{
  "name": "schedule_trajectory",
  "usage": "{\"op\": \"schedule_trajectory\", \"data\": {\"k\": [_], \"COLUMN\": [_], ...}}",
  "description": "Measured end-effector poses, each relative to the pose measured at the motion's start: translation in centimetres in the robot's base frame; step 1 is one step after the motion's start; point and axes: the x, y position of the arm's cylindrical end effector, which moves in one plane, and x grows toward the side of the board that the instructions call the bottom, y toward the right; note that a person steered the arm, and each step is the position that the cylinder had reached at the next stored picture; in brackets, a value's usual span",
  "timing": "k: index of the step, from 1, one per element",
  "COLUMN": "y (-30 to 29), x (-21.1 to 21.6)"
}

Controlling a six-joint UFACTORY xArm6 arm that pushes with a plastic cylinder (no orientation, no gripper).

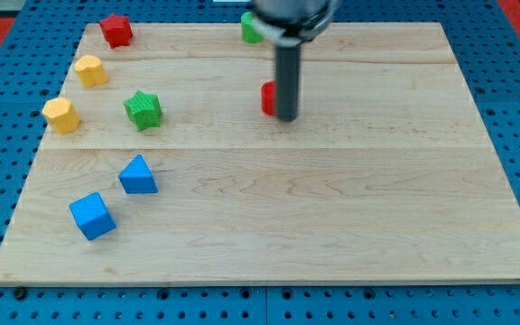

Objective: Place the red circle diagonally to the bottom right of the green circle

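Only one cam view, so: wooden board [332, 217] sits on a blue pegboard [7, 45], and the board is the sole thing holding anything, w/ all blocks lying on its top. The dark rod comes down from the view's top centre, my tip [286, 118] resting on the board, upper middle. It's a plain rod, no jaws, nothing gripped; it just stands touching or right beside the red circle [267, 97], which peeks out at the rod's left side, mostly hidden behind it. Green circle [251, 29] is at the board's top edge, above and slightly left of the red one, partly covered by the arm's head. Rest of the blocks are well apart at the view's left: red star [116, 30] top-left corner, two yellow blocks [90, 69] [61, 115] below it, shape approx. pentagon/heart but can't tell for sure, green star [143, 109] to their right, blue triangle [138, 175] and blue cube [92, 216] lower down.
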Motion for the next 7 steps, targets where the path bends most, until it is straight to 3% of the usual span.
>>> {"op": "schedule_trajectory", "data": {"k": [1, 2, 3, 4, 5, 6, 7], "y": [0.6, 4.4, 0.0, -3.1, -3.8, -1.3, -4.3], "x": [-5.3, 0.0, 1.5, 0.4, -3.9, -6.6, -5.6]}}
